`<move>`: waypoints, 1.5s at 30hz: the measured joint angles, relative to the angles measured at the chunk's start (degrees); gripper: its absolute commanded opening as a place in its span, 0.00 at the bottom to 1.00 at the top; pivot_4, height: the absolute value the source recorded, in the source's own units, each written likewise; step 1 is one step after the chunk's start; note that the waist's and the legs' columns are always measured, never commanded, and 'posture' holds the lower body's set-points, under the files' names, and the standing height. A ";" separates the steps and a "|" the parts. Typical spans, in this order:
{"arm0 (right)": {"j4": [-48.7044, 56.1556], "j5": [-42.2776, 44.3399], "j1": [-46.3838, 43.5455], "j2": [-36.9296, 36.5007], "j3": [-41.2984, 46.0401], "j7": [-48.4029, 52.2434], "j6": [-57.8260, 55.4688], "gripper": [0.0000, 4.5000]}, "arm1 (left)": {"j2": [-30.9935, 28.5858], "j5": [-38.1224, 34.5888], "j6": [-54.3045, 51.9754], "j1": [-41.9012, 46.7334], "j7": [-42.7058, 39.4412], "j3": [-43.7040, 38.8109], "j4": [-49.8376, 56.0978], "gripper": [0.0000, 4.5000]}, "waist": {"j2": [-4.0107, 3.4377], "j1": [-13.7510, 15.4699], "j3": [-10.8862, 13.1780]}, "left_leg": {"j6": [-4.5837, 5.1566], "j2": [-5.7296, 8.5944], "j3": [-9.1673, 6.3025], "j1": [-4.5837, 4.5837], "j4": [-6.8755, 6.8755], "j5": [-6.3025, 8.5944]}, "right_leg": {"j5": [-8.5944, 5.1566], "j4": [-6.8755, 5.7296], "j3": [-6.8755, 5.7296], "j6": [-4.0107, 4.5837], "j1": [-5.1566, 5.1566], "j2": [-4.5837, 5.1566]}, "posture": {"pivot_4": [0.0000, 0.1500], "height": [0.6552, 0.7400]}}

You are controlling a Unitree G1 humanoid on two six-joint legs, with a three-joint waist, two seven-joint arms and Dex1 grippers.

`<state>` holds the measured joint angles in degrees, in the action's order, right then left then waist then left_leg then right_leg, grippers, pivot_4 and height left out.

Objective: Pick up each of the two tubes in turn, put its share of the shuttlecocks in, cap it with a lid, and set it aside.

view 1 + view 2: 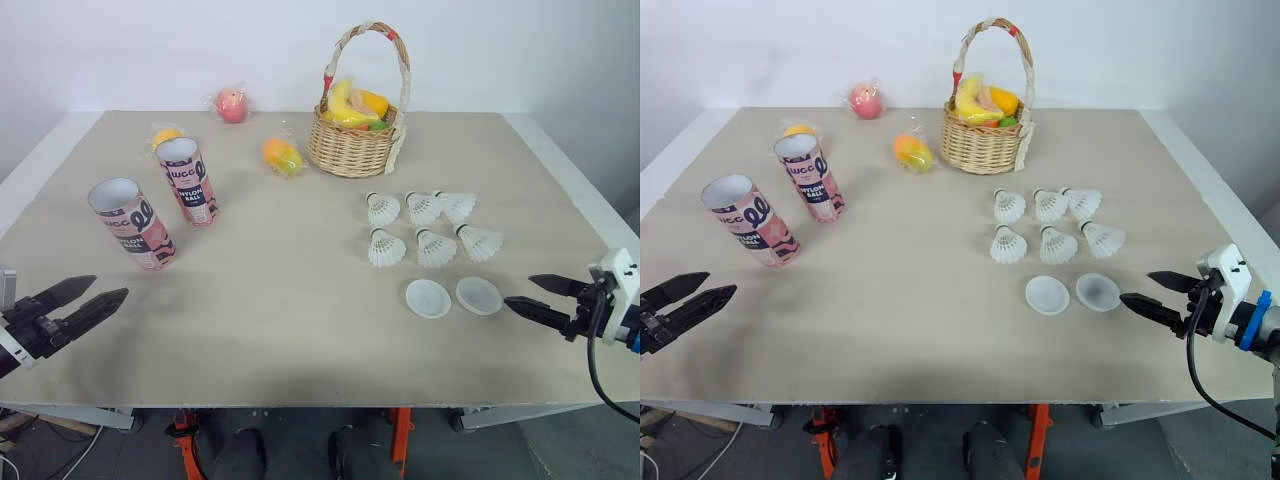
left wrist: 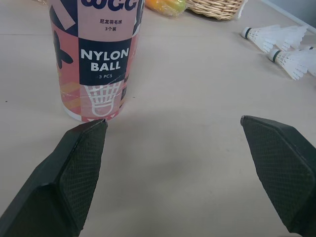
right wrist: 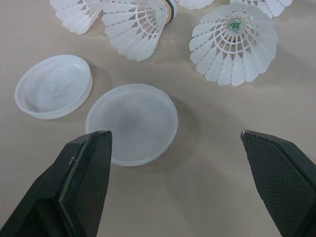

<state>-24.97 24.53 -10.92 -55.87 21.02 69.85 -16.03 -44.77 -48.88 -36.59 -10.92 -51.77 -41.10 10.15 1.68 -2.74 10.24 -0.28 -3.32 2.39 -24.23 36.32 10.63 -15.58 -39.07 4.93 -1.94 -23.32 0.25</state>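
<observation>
Tubes (image 1: 133,223): stood uncapped on the table's left.
Shuttlecocks (image 1: 425,225): clustered on the right, lids (image 1: 428,298) just in front.
Left gripper (image 1: 108,288): fingers spread, empty, near the tubes.
Right gripper (image 1: 520,290): fingers spread, empty, beside the lids.
Far side: fruit basket (image 1: 345,150), wrapped fruit (image 1: 283,156).

Wicker basket (image 1: 350,155) of fruit (image 1: 348,104) on beige table (image 1: 290,300) — wrapped apple (image 1: 232,105), wrapped orange fruit (image 1: 282,156) nearby

I saw two pink "NYLON BALL" tubes, near tube (image 1: 133,225) and far tube (image 1: 188,180), both upright with open tops, well left of the wicker basket (image 1: 352,145) and nearer me. Six white shuttlecocks (image 1: 424,208) lay in two rows of three in front of the basket, slightly right. Beyond them from the basket, the translucent left lid (image 1: 428,298) and right lid (image 1: 479,295) sat side by side, hollow side up.
</observation>
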 measured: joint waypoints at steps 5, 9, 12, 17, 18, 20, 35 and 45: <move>0.00 0.01 0.54 0.00 0.00 0.03 0.36 0.99 | 0.00 0.13 0.00 0.74 0.19 0.82 -0.08 1.00 | 0.00 0.00 0.00 | 0.00 0.00 -0.01 0.00 0.00 0.00 | 0.00 0.00 -0.01 0.00 0.01 0.00 | 1.00 0.99; 0.00 0.01 0.93 0.00 0.00 0.03 0.45 0.99 | 0.01 0.57 -0.01 0.68 0.22 1.26 -0.16 1.00 | 0.00 0.00 0.00 | 0.00 0.00 0.00 0.00 0.00 0.00 | 0.00 0.00 0.00 -0.01 0.00 0.00 | 1.00 0.99; 0.00 0.01 0.91 0.01 0.00 0.03 0.49 0.99 | 0.08 0.69 -0.01 0.60 0.38 1.26 -0.16 1.00 | 0.00 0.00 0.00 | 0.00 0.00 0.00 0.00 0.00 0.00 | 0.00 0.00 0.00 -0.01 0.00 -0.01 | 1.00 0.99; 0.50 0.02 -0.81 0.64 -0.50 0.14 0.60 0.99 | 1.03 0.70 -0.01 -0.30 1.57 1.23 -0.12 1.00 | 0.00 -0.06 0.00 | 0.00 -0.02 0.01 0.01 0.00 0.00 | 0.02 0.00 0.01 -0.01 0.00 -0.03 | 1.00 0.99; 1.55 0.14 -1.19 1.23 -0.86 0.21 0.31 0.99 | 1.37 0.53 -0.06 -0.43 2.03 1.07 -0.12 1.00 | 0.00 -0.05 0.00 | 0.00 -0.03 0.00 0.01 0.00 0.00 | 0.02 0.00 0.01 -0.01 0.01 -0.03 | 1.00 0.99; 4.23 1.03 -1.90 2.34 -1.99 0.45 -0.43 0.99 | 2.23 -0.73 -0.34 -0.31 2.78 0.48 -0.11 1.00 | -0.01 -0.05 0.00 | 0.00 -0.05 -0.01 0.01 0.00 0.00 | 0.09 -0.01 0.00 -0.12 0.00 -0.05 | 1.00 0.99; 31.26 7.29 -12.55 17.27 -20.08 -0.38 -11.45 0.99 | 13.26 4.58 16.50 -1.53 5.73 -2.59 -0.17 1.00 | 0.20 0.37 -0.07 | -0.13 -0.14 -0.18 -0.09 0.02 0.08 | 0.22 0.00 -0.16 0.11 -0.01 -0.14 | 1.00 0.99; 37.93 5.95 -15.02 22.10 -24.03 -7.41 -12.49 0.99 | 9.88 11.06 22.97 13.58 3.45 6.72 -15.45 1.00 | 0.31 0.99 -0.14 | -0.12 -0.24 -0.09 -0.12 0.09 0.06 | 0.25 0.00 -0.26 0.07 -0.03 -0.19 | 1.00 0.99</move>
<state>12.95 30.49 -25.94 -33.77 -3.01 62.44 -28.52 -34.89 -37.83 -13.61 2.65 -48.32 -34.39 -5.30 2.00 -1.75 10.10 -0.40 -3.57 2.31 -24.35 36.41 10.70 -15.33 -39.07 4.67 -1.87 -23.34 0.06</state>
